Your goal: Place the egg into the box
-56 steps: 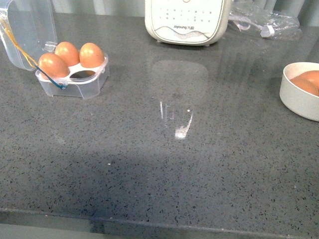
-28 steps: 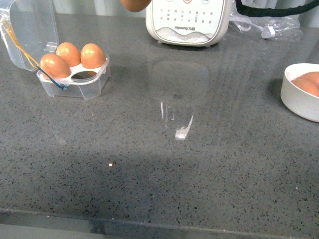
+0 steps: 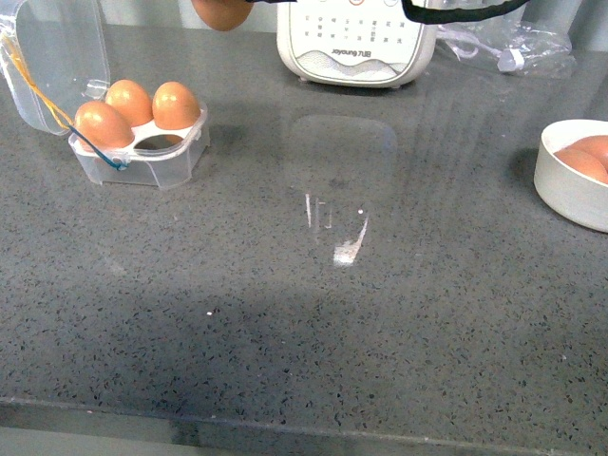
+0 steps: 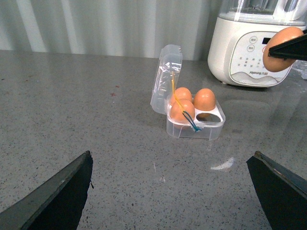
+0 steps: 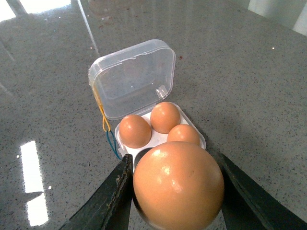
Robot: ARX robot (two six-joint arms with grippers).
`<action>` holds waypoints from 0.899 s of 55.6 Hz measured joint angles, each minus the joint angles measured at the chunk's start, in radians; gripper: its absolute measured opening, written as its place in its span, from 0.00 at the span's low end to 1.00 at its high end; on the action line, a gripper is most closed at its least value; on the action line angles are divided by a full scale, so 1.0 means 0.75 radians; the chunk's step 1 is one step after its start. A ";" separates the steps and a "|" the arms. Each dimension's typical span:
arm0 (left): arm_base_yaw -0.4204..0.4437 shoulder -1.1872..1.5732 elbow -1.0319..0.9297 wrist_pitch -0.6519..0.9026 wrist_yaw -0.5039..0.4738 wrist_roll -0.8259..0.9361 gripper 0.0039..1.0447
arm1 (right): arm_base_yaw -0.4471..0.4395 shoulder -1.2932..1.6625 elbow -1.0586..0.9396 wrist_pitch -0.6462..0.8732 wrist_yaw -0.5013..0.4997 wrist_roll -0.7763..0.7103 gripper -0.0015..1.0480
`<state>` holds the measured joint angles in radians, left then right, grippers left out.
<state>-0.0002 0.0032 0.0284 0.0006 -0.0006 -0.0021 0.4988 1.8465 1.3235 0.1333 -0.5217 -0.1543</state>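
Egg (image 3: 220, 11) moved L, twd box (image 3: 144, 167).

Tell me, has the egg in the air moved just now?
Yes. The egg has shifted left, off the white appliance and toward the box.

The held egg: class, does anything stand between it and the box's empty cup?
Nothing visible does. The egg is held aloft, the box has its lid open, and its fourth cup is bare.
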 joint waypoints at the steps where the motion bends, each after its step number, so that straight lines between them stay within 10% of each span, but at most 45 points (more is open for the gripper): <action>1: 0.000 0.000 0.000 0.000 0.000 0.000 0.94 | 0.003 0.012 0.012 -0.005 0.004 0.000 0.41; 50: 0.000 0.000 0.000 0.000 0.000 0.000 0.94 | 0.112 0.297 0.228 -0.097 0.070 0.000 0.41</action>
<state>-0.0002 0.0032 0.0284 0.0006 -0.0006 -0.0021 0.5827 2.0693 1.4948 0.0605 -0.4690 -0.1543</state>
